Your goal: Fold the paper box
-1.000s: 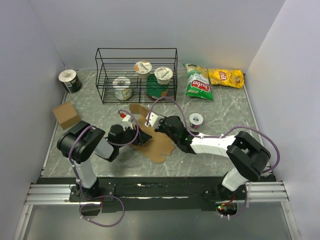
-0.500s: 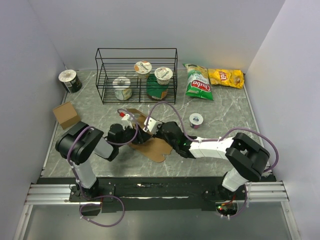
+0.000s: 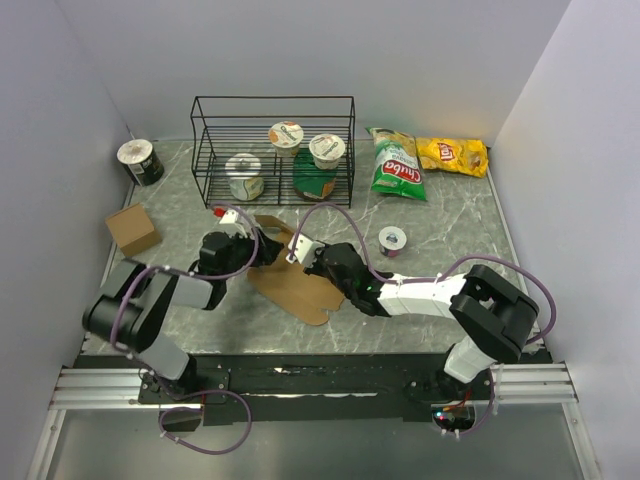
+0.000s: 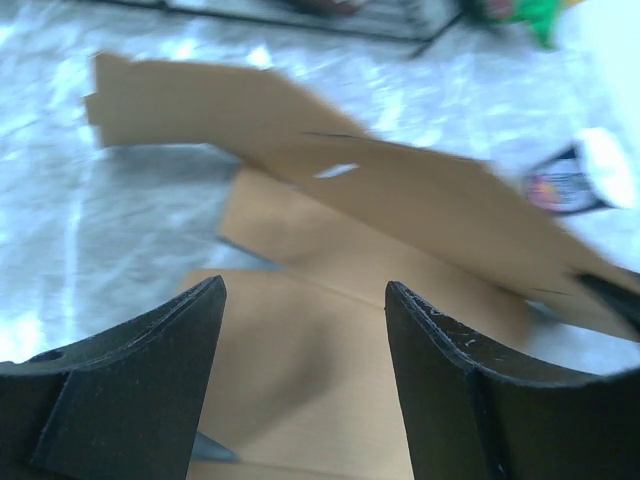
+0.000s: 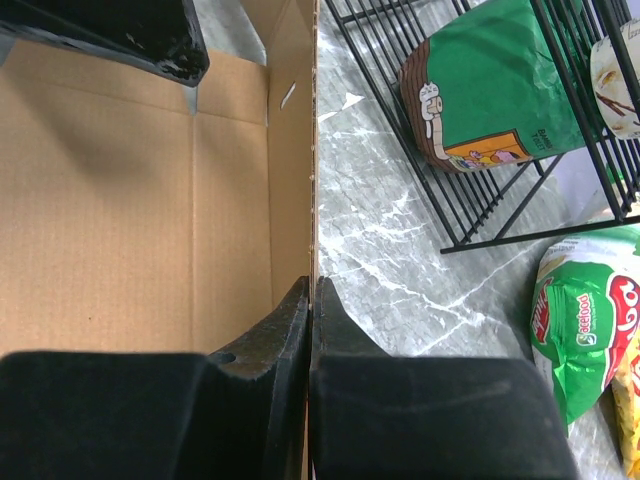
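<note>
Left gripper (image 4: 305,300) is spread wide and holds nothing. Its fingers point right at the box (image 3: 305,290), which lies in the middle of the table (image 3: 450,290), just beyond the tips. The sheet's long axis runs from far left to near right. Its base panel lies flat and one flap (image 5: 292,150) is lifted along the far edge. Right gripper (image 5: 312,290) is pinched on that flap's edge, holding it up. The free left arm looks nearer the sheet's left end, so the next panel would likely be taken from there.

Paper box (image 3: 300,292) in front of wire rack (image 3: 272,140), small box (image 3: 132,229) to its L, cup (image 3: 392,240) R.
</note>
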{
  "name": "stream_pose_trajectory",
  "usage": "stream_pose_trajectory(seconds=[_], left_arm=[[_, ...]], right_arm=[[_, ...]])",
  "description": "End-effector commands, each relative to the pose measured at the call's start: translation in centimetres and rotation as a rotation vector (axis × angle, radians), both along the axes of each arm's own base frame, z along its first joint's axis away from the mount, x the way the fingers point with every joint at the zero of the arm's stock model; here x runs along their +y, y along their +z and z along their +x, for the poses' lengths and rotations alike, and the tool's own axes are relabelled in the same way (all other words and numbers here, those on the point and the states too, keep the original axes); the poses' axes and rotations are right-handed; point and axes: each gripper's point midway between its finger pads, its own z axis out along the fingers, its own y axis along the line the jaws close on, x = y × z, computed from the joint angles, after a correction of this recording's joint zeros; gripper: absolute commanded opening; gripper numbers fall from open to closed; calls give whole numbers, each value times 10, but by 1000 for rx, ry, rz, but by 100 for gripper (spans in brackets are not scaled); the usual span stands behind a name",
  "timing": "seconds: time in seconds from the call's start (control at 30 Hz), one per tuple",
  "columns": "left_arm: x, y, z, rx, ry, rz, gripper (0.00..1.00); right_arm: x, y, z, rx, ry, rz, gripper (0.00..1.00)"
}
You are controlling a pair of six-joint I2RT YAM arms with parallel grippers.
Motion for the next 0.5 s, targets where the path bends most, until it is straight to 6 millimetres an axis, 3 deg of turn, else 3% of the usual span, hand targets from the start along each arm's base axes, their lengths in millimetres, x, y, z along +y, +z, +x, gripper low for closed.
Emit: stream_pose_trajectory(seconds=[0.0,0.2,0.47], left_arm=[[8,-24,24,1,32,93,71],[-3,-25,46,-55,-6,57,70],[-12,-35,59,-81,-57,59,65]], right_arm=[[1,0,3,-1,-8,6,0],[2,4,3,-7,-6,15,0],[2,4,3,-1,-2,12,0]])
